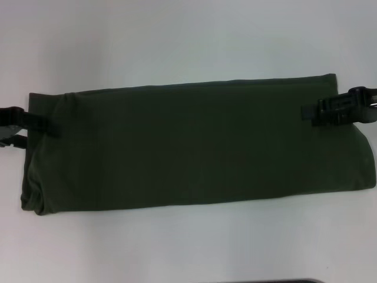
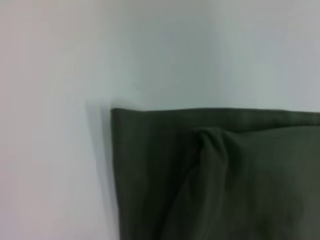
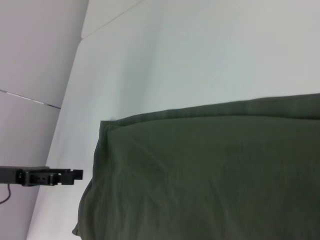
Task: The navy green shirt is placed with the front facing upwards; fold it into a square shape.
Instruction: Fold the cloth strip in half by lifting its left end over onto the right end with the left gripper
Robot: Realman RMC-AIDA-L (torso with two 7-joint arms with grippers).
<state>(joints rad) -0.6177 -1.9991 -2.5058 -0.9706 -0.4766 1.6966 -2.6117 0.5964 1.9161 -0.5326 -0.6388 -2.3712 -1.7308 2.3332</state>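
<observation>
Shirt [image 1: 194,147] lies as a long folded band on the counter [image 1: 177,41]; my left pincer [image 1: 41,125] and right pincer [image 1: 315,112] sit at its 2 ends, the left one open; whether the right one is open or closed on cloth, I cannot tell.

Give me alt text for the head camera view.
A dark green shirt, folded into a long band, lies across a white table. The left gripper and the right gripper sit over its two ends.

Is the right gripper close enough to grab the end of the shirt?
Probably yes. The right gripper already sits over the shirt's right end near the far corner, and nothing lies between them. The left gripper is at the other end.
</observation>
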